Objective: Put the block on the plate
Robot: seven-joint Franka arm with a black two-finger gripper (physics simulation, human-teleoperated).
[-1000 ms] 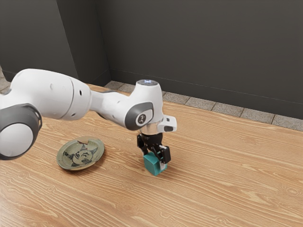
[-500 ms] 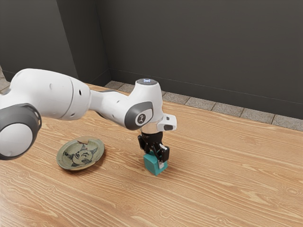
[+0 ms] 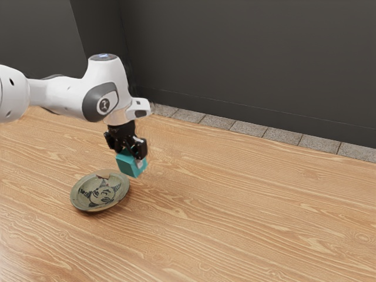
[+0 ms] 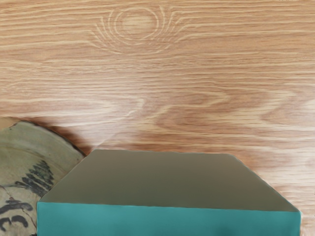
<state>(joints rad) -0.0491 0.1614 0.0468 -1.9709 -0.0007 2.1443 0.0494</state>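
Note:
My black gripper is shut on the teal block, which hangs in the air just beyond the plate's rim, toward the exterior view's right. The round greenish plate with dark drawings lies flat on the table. In the wrist view, the block is large and close under the hand, its teal side and a grey-brown face showing. Part of the plate appears beside the block there, partly hidden by it.
The wooden table stretches out around the plate. Behind its far edge run a strip of grey floor tiles and a dark wall.
The arm has lifted the block off the table and carried it toward the exterior view's left, close to the plate. The plate has stayed where it was.

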